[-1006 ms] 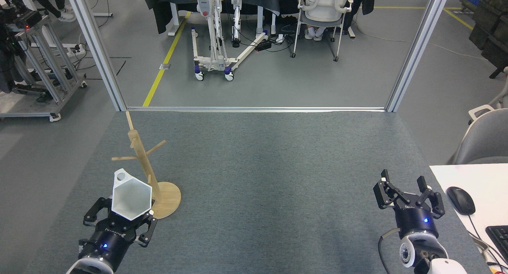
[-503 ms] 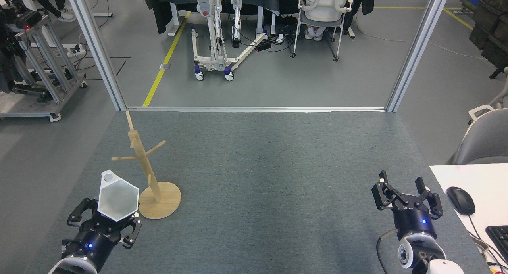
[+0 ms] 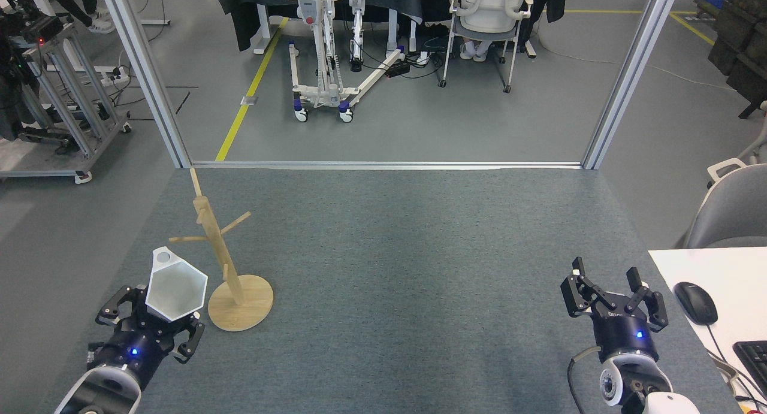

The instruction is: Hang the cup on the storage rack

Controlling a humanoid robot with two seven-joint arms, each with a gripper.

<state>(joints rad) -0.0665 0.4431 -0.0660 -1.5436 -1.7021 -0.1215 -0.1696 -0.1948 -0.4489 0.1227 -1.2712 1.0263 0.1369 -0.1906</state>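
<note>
The white faceted cup [image 3: 176, 289] points its hexagonal mouth up at me, its angular handle at the upper left of the rim. My left gripper [image 3: 150, 323] is shut on the cup's lower part, at the lower left of the grey table. The wooden storage rack [image 3: 223, 259] stands just right of the cup, its slim post leaning up-left with several pegs over a round base. One peg reaches left just above the cup's handle. My right gripper [image 3: 611, 294] hangs open and holds nothing at the lower right.
A white desk [image 3: 719, 270] with a black mouse [image 3: 695, 302] and a keyboard corner stands at the right edge. A grey chair [image 3: 734, 210] is behind it. Metal frame posts mark the table's far corners.
My left gripper with the cup has moved left, off the rack's base. The right arm has barely moved.
</note>
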